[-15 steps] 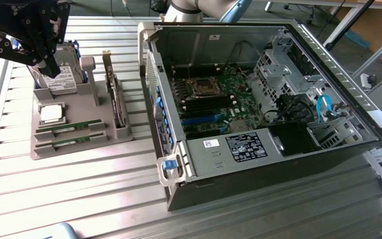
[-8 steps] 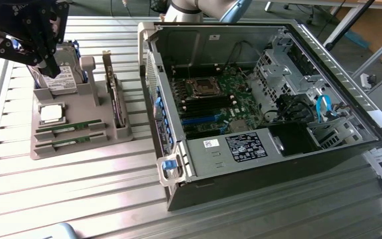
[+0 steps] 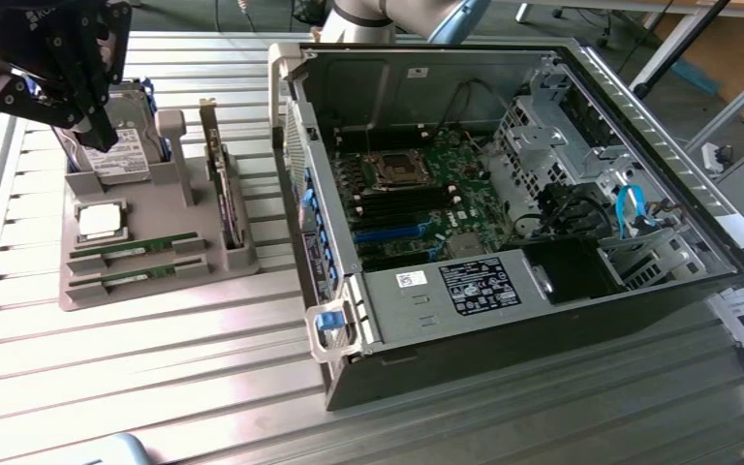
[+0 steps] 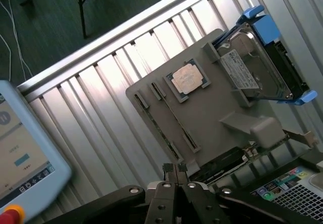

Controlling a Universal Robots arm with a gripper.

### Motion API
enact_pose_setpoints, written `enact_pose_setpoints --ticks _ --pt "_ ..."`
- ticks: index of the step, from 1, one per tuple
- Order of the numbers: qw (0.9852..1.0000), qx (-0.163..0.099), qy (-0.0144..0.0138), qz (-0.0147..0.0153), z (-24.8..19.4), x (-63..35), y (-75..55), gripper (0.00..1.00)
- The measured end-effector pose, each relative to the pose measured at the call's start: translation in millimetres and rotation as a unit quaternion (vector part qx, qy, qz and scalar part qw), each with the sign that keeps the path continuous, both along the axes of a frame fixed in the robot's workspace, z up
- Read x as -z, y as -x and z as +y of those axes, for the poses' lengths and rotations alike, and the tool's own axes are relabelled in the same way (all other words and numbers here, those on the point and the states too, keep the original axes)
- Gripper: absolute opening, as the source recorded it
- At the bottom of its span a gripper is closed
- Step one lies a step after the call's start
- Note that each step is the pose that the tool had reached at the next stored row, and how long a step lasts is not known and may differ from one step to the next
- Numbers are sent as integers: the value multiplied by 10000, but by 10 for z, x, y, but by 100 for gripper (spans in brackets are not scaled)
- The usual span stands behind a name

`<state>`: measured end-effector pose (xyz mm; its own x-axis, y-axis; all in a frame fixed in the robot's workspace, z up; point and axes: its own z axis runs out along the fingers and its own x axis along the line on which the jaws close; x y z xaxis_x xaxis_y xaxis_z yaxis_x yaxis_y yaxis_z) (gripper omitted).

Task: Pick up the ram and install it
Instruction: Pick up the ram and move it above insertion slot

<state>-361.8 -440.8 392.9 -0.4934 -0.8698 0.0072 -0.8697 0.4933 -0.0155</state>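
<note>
Black gripper (image 3: 98,131) shut, empty, above grey tray (image 4: 217,108).
Thin green ram stick (image 3: 133,249) seems slotted; skewed descent could jam.

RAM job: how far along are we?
Done: nothing. Both ram sticks lie in the grey holder; the motherboard slots look unfilled. In hand: nothing; the gripper, jaws shut and empty, hangs near the hard drive. Left: pickup and install.

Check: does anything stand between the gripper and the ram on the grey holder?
Nothing visible does. The shut gripper hangs above the hard drive end of the holder; the ram sticks lie uncovered in their slots, open from above.
</note>
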Motion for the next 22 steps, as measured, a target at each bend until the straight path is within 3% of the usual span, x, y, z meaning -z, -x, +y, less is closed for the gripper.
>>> enact_pose_setpoints --ticks 22 --pt "9986 -529 22 0 0 1 0 11"
